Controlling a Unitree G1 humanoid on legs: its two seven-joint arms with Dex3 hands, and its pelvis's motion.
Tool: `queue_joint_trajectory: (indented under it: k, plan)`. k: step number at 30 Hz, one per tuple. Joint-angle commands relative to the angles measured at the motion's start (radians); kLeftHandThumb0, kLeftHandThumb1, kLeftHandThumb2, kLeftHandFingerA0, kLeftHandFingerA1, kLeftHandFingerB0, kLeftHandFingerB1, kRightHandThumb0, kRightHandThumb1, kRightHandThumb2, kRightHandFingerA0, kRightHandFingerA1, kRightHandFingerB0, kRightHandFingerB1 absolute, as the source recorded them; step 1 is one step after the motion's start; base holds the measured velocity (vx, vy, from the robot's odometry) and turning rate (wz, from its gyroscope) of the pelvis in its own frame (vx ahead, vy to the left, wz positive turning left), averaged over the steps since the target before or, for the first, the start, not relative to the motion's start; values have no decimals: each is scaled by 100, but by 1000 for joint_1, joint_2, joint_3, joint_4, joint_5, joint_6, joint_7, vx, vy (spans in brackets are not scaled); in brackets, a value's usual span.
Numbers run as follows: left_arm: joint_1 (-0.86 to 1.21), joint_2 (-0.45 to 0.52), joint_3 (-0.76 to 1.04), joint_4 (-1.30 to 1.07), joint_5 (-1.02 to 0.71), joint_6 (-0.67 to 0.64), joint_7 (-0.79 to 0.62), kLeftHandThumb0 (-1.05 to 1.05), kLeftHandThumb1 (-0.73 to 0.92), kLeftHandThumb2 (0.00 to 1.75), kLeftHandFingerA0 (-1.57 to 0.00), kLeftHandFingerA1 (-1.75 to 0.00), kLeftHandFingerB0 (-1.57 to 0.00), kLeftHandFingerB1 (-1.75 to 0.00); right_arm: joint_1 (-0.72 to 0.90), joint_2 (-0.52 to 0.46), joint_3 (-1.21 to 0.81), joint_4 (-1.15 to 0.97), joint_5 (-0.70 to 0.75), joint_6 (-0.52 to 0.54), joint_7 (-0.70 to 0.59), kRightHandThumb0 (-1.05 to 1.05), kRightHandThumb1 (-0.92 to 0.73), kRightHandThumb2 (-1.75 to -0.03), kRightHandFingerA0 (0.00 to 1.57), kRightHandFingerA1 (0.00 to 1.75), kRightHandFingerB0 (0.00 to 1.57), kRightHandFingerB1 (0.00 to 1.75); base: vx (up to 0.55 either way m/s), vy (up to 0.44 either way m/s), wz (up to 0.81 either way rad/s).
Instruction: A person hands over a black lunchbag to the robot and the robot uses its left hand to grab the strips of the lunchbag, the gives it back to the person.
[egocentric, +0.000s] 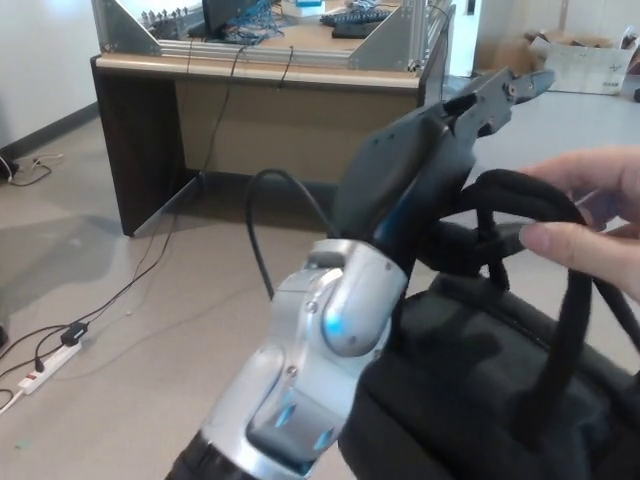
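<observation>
In front of the desk (250, 100), spread left robot hand (440, 160) reaches lunchbag (480, 390) straps (530, 200).

Brown wooden desk (250, 110) with dark side panels behind left hand (440, 170). Black wires (150, 290) on tan floor (90, 260), left of hand. White power strip (45, 368) low left. Cardboard box (585, 60) far right.

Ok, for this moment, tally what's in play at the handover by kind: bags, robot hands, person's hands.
Black lunchbag: 1
Robot hands, the left hand reaching over the bag's straps: 1
Person's hand holding up the straps: 1
Total: 3
</observation>
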Motion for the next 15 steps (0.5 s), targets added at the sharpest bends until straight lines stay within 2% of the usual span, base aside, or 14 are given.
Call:
queue_joint_trajectory:
  k: [1, 2, 3, 4, 5, 8, 10, 15]
  plan:
    - [-80, -39, 0, 116, 60, -121, 225, -38, 60, 59, -76, -52, -59, -38, 0, -2, -4, 9, 10, -6, 16, -40, -59, -57, 55, 47, 37, 33, 0, 0, 0]
    - [-98, -46, -2, 157, 71, -147, 279, -37, 62, 58, -63, -137, -58, -105, 0, -3, -1, 11, 4, -12, 10, -41, -58, -57, 55, 47, 37, 33, 0, 0, 0]
    - [-102, -47, -3, 169, 73, -154, 293, -37, 62, 58, -63, -137, -58, -105, 0, -3, -1, 12, 3, -13, 9, -41, -58, -57, 55, 47, 37, 33, 0, 0, 0]
    - [-117, -54, 8, 208, 60, -198, 336, -32, 67, 52, -61, -175, -47, -163, -2, -1, -2, 16, 3, -20, 8, -41, -58, -57, 56, 48, 38, 33, 0, 0, 0]
    - [-127, -56, 17, 240, 44, -233, 355, -21, 64, 57, -80, -175, -63, -175, -2, -2, -1, 10, 3, -7, 12, -43, -58, -57, 56, 46, 38, 33, 0, 0, 0]
    - [-138, -57, 30, 279, 33, -272, 391, -17, 63, 58, -84, -175, -62, -175, -5, -6, 2, 7, -2, 1, 14, -43, -58, -57, 57, 46, 38, 33, 0, 0, 0]
    - [-137, -54, 44, 307, 28, -318, 443, -20, 64, 56, -82, -175, -58, -175, -7, -9, 7, 2, -14, 15, -2, -42, -58, -57, 58, 46, 38, 33, 0, 0, 0]
    - [-125, -36, 73, 321, -4, -402, 470, -19, 65, 55, -77, -175, -52, -175, -17, -11, 3, 7, -8, 21, 4, -42, -58, -57, 59, 46, 38, 33, 0, 0, 0]
